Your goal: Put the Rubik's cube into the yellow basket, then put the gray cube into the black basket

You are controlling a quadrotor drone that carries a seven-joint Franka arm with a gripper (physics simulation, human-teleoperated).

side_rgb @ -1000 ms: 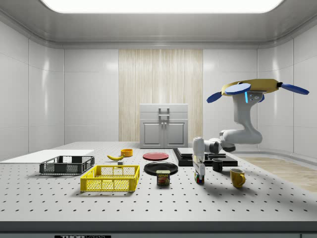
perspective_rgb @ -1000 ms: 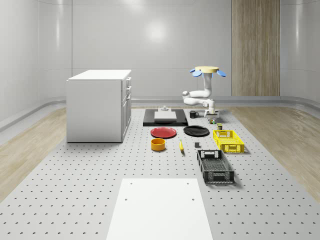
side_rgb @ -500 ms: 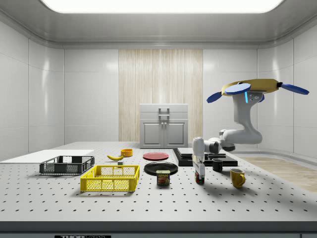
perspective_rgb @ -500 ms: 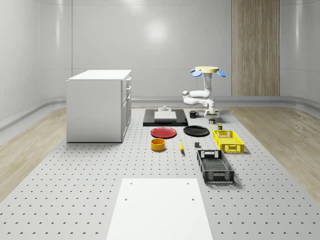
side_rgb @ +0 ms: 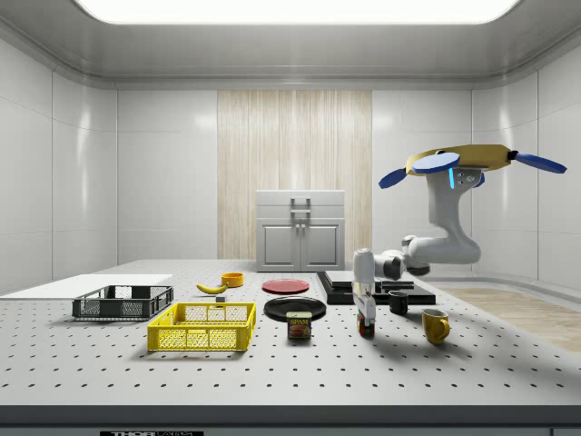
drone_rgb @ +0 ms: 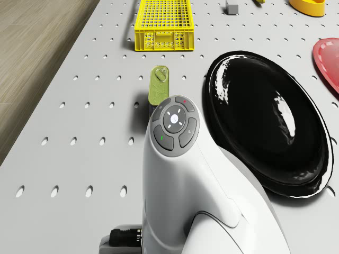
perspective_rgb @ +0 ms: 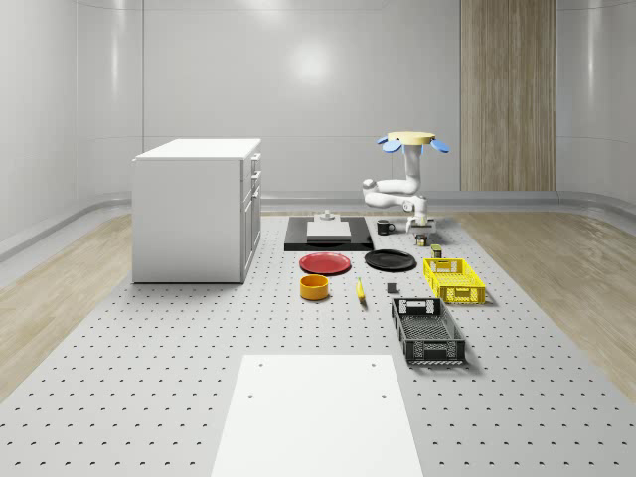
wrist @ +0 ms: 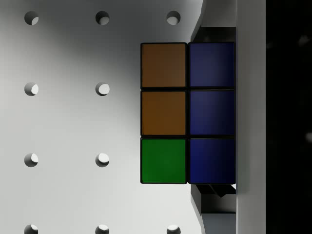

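**Desk:** Item one, status?

**Me:** Step one, as I judge it. The drone (side_rgb: pixel 472 162) hovers over the table's (side_rgb: pixel 290 372) far end. My pincer (side_rgb: pixel 366 320) is closed on the Rubik's cube (wrist: pixel 187 113), which seems just clear of the table. Glossy square tiles: orange, green, blue.

**Desk:** Next move?

**Me:** Carry it toward nine o'clock in the side view, over the green tin (drone_rgb: pixel 159 84), and release inside the yellow basket (side_rgb: pixel 202 327), a latticed plastic crate. Gray cube (perspective_rgb: pixel 393 289): small, matte, at twelve o'clock of the black basket (perspective_rgb: pixel 427 331).

Pincer (side_rgb: pixel 366 320) down, arm bent.
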